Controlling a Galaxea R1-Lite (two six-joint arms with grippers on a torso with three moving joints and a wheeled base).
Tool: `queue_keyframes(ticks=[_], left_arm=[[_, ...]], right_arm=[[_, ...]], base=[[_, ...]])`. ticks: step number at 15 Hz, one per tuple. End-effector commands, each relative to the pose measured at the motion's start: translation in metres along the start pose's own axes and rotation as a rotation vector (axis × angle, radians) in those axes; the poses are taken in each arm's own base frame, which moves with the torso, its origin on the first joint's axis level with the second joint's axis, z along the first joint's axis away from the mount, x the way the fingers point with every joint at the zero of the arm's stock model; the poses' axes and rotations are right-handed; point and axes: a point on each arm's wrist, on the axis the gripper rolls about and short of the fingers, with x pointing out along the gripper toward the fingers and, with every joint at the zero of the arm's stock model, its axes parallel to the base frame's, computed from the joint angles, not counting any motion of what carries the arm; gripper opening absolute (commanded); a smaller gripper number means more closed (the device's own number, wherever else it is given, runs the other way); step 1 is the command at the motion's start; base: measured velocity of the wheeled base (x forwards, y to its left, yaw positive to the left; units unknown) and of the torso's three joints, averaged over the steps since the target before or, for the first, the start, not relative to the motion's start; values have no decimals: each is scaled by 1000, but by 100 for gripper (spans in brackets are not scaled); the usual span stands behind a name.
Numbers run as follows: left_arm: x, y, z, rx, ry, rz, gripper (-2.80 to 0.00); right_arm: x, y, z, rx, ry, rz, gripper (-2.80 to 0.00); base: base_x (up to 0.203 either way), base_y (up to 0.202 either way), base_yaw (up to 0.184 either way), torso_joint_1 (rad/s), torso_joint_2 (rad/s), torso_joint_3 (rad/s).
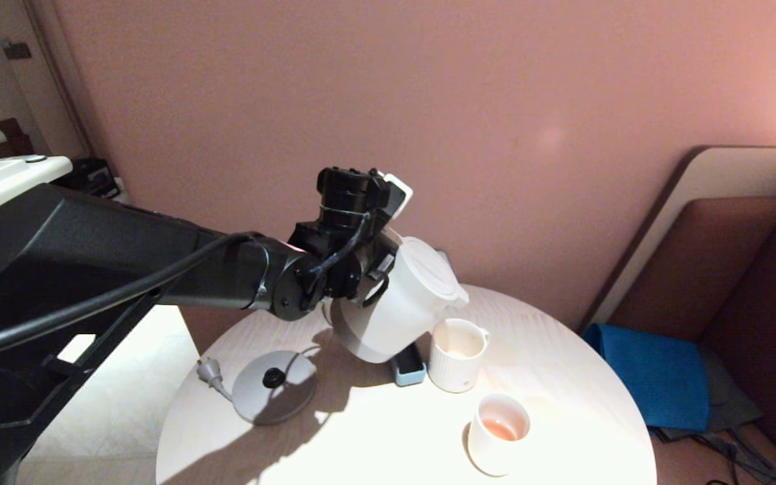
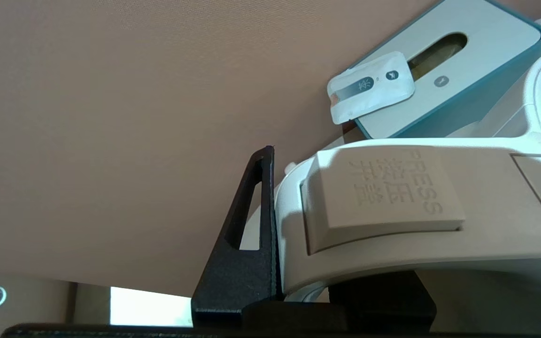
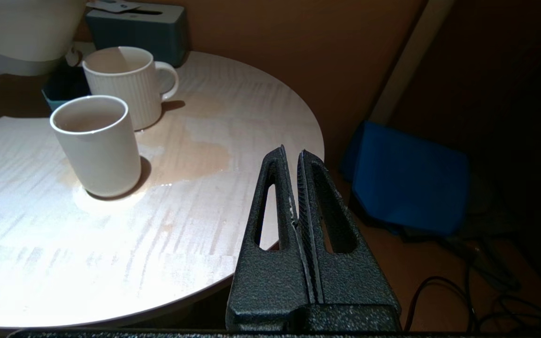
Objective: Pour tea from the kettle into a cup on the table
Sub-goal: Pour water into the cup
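The round pale wood-grain table (image 1: 563,377) stands against a pink wall (image 1: 428,101), wet around the cups. The left gripper (image 1: 378,286) clamps the tilted kettle (image 1: 401,303) above the ribbed mug (image 1: 455,353); tea (image 1: 500,429) sits in the nearer smooth cup (image 1: 498,434). The right gripper (image 3: 294,178), pinched together and empty, hangs beyond the table's right edge
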Motion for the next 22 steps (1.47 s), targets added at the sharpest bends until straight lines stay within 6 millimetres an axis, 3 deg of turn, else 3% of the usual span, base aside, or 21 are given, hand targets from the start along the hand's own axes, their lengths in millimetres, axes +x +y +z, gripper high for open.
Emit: queue_keyframes(ticks=[1, 12, 22], left_arm=[[0, 1, 0, 25, -1, 4, -280], [0, 2, 1, 137, 4, 20, -280], [10, -1, 16, 167, -44, 41, -280]], right_arm=[[0, 0, 0, 0, 1, 1, -280], [0, 0, 0, 0, 1, 1, -280], [0, 0, 0, 0, 1, 1, -280]], base=[[0, 0, 0, 0, 0, 0], [0, 0, 0, 0, 0, 0], [0, 0, 0, 0, 0, 0]])
